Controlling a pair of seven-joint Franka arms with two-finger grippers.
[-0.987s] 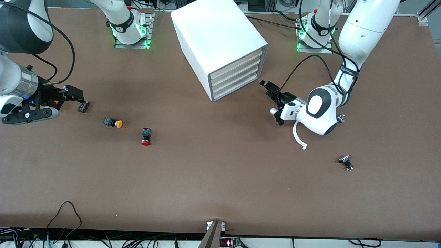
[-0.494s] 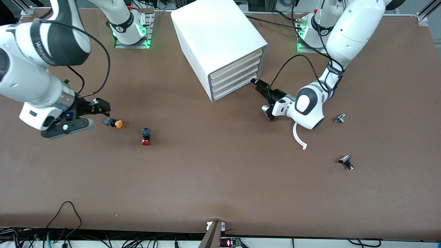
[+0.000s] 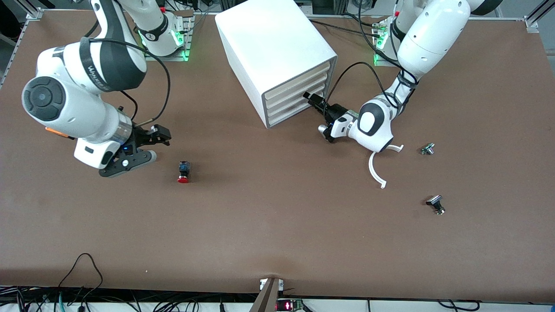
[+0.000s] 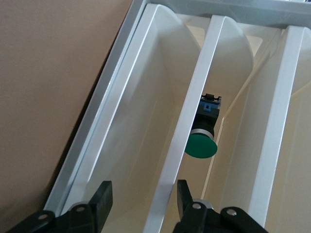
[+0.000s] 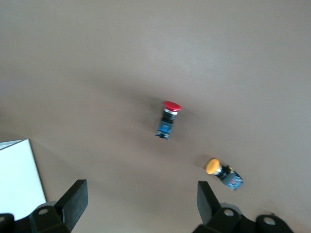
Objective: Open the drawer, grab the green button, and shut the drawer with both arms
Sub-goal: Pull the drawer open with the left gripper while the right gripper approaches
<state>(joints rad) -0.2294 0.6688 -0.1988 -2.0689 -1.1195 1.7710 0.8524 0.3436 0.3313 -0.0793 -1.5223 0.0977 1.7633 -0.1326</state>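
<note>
The cabinet sits closed — left gripper has swung in against the drawer, jaws narrowing around its front edge, pull imminent. Right gripper, spread empty, has drifted above the orange-capped button. The button — green cap, tucked inside.

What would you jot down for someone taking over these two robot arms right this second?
Left claw: open, at the cabinet's drawer fronts, one finger on each side of a front's lip; nothing gripped yet.
Right claw: open, empty, over the table by the orange button, near the red button.
Green button: inside the cabinet, seen past the drawer fronts.
Done: nothing; all drawers look shut.
Left: pull the second drawer from the bottom open, take the green button, close the drawer.
</note>
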